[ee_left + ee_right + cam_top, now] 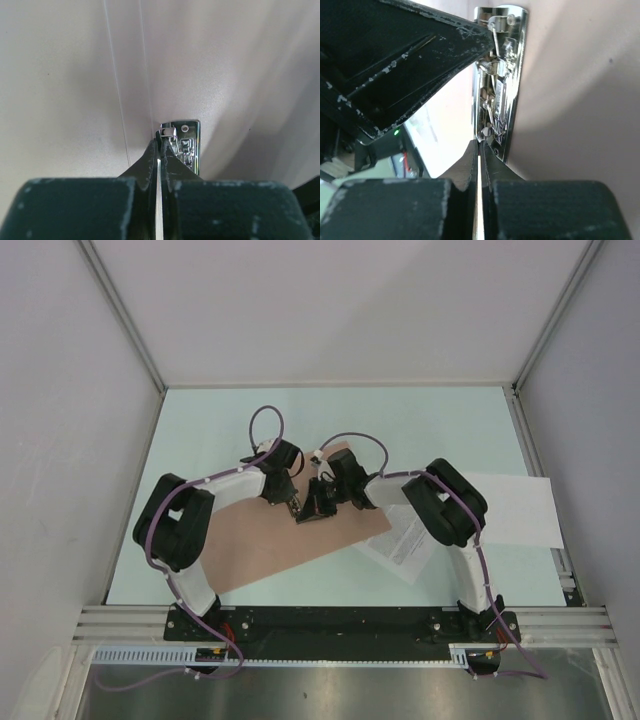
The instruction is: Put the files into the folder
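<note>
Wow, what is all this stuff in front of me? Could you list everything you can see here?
folder: one, salmon pink, flat mid-table
metal clip: one, shiny chrome, on the folder
printed sheet: one, white with black text, just right of the folder
plain sheet: one, white, far right of the table
table: one, pale greenish white
left claw: one, black, shut, at the clip
right claw: one, black, shut, at the clip

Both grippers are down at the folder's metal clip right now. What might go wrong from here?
1. The left gripper and right gripper, both shut, meet at the same chrome clip; they might knock each other or slip off its spring lever.
2. The printed sheet and plain sheet lie outside the folder, partly hidden by the right arm; swinging it back low could drag them.
</note>
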You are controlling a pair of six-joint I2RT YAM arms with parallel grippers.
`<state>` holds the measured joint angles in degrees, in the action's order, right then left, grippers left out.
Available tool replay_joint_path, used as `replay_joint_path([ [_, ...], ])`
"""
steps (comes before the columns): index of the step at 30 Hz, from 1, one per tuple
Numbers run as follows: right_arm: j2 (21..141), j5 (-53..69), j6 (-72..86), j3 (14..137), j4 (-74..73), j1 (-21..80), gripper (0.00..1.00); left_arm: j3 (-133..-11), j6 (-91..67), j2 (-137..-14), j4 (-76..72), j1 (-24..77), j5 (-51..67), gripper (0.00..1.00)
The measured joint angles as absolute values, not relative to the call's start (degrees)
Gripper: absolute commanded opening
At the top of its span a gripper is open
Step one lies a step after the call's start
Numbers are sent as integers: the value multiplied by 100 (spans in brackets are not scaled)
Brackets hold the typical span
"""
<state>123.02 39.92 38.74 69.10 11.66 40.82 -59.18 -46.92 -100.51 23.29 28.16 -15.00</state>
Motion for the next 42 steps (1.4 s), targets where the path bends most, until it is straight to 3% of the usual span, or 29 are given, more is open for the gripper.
replay_joint_path([
  [8, 11926, 2440, 3957, 7041, 148, 4473, 0, -5940, -4139, -10075, 2263, 2821, -1431, 0],
  [13, 11946, 2206, 4073, 6919, 320, 4543, 0, -5913, -3861, -10075, 2143, 2821, -1437, 0],
  [36, 11699, 3500, 4552, 6211, 1922, 3922, 0, -5723, -3706, -9981, 1769, 2821, -1293, 0],
  [38, 11699, 3583, 4670, 6187, 1994, 3900, 0, -5776, -3706, -9974, 1872, 2821, -1278, 4],
  [39, 11699, 3607, 4713, 6178, 2018, 3896, 0, -5800, -3708, -9972, 1925, 2821, -1273, 10],
  [40, 11699, 3651, 4790, 6167, 2056, 3887, 0, -5839, -3706, -9968, 2018, 2816, -1271, 21],
  [42, 11699, 3719, 4906, 6160, 2115, 3881, 0, -5894, -3675, -9935, 2189, 2786, -1271, 31],
])
